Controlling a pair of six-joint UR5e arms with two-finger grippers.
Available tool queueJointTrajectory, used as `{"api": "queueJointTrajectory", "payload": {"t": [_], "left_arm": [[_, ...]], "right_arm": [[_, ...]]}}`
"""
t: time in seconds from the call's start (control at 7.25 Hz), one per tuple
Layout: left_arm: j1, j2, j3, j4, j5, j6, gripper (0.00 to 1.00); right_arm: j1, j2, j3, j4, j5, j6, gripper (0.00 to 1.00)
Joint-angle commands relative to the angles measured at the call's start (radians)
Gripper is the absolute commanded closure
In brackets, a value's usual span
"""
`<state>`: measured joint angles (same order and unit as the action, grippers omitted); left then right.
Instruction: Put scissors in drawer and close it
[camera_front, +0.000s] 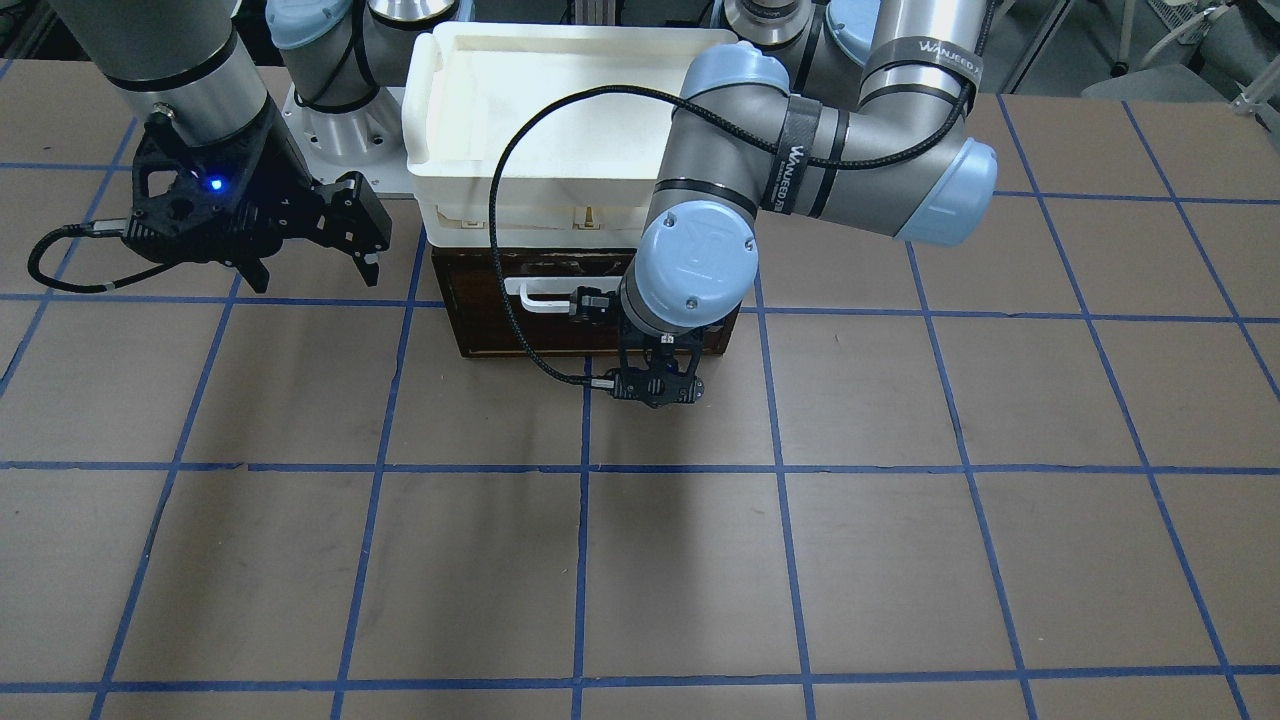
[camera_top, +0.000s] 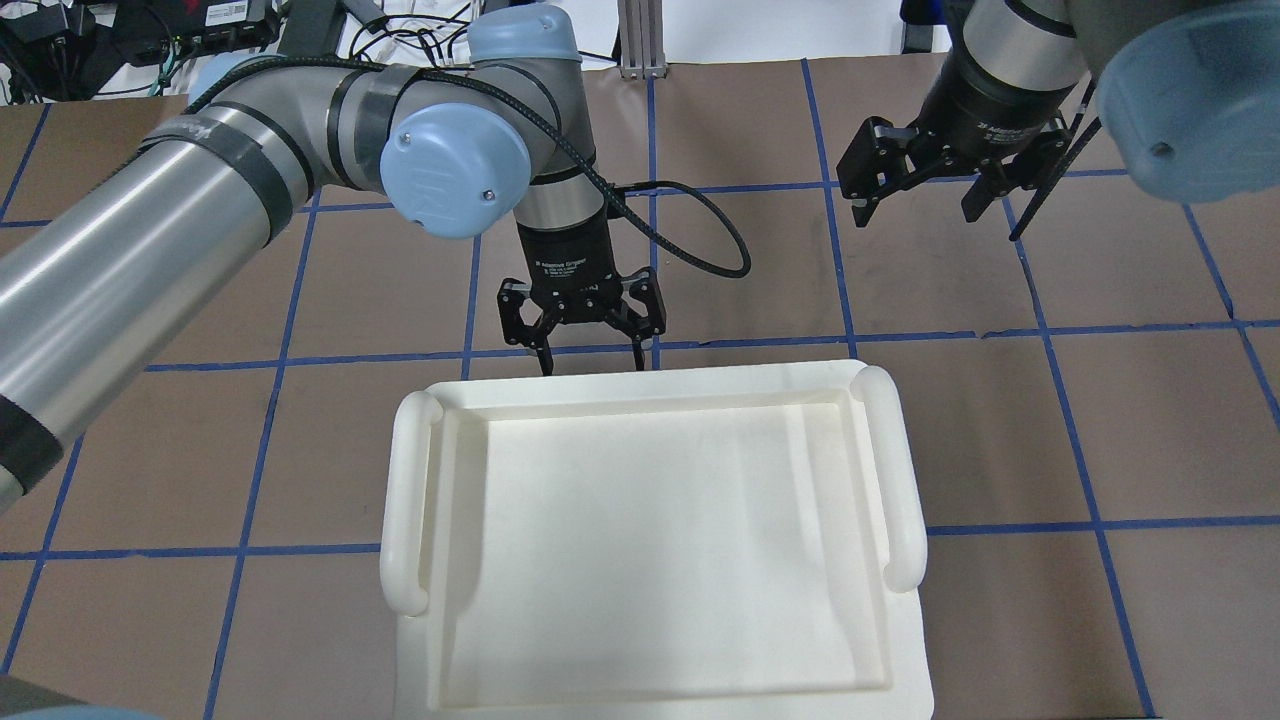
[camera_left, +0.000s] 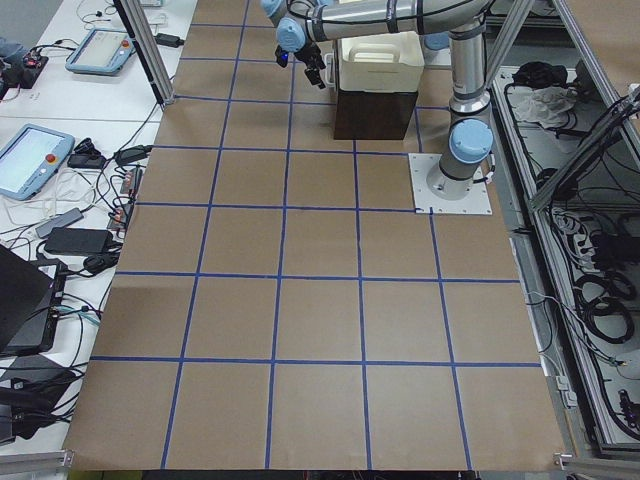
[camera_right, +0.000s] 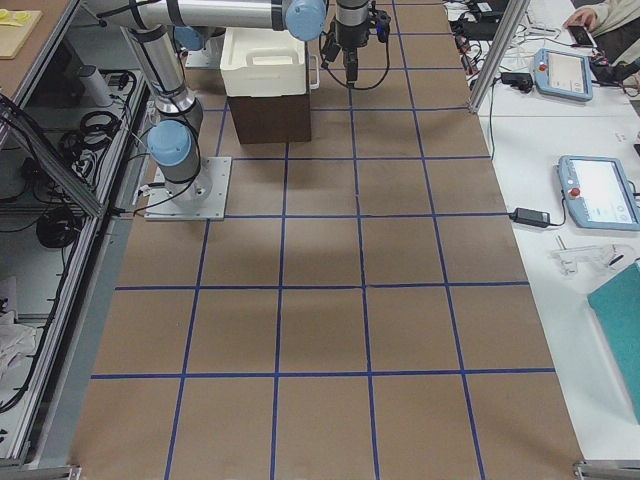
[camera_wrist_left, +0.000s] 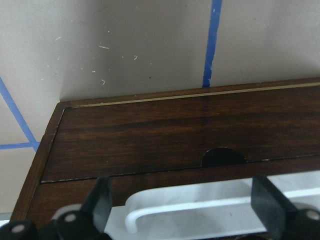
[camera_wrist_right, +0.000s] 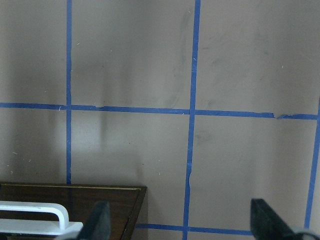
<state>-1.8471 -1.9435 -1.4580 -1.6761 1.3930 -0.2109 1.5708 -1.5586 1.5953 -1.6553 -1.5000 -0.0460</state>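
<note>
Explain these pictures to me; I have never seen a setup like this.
Two robot arms stand at a brown table marked with blue tape. Four fixed cameras look from above, from the front and from both ends; two more ride on the wrists. A dark wooden drawer sits under a white plastic tray. The left pincer is open right at the drawer's white handle, not gripping it. The right pincer hangs open off to the side, empty. No scissors show in any picture.
</note>
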Motion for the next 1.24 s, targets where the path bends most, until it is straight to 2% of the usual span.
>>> {"api": "queueJointTrajectory", "payload": {"t": [0.0,0.28,0.55,0.69,0.83,1.1], "left_arm": [[0.009,0.082,0.100,0.030,0.109,0.005,0.00],[0.014,0.248,0.099,0.001,0.132,0.010,0.00],[0.052,0.368,0.044,-0.047,0.245,0.043,0.02],[0.058,0.412,-0.008,-0.047,0.239,0.038,0.03],[0.072,0.444,-0.056,-0.034,0.238,0.047,0.02],[0.155,0.422,-0.038,0.036,0.171,0.062,0.00]], "right_arm": [[0.000,0.000,0.002,0.000,-0.002,0.000,0.00],[0.000,0.000,0.000,0.000,0.000,-0.002,0.00],[0.000,0.000,0.002,0.000,0.000,0.000,0.00],[0.000,0.000,0.002,0.000,0.000,0.000,0.00],[0.000,0.000,0.002,0.002,0.001,0.000,0.00],[0.000,0.000,0.002,0.000,0.001,0.002,0.00]]}}
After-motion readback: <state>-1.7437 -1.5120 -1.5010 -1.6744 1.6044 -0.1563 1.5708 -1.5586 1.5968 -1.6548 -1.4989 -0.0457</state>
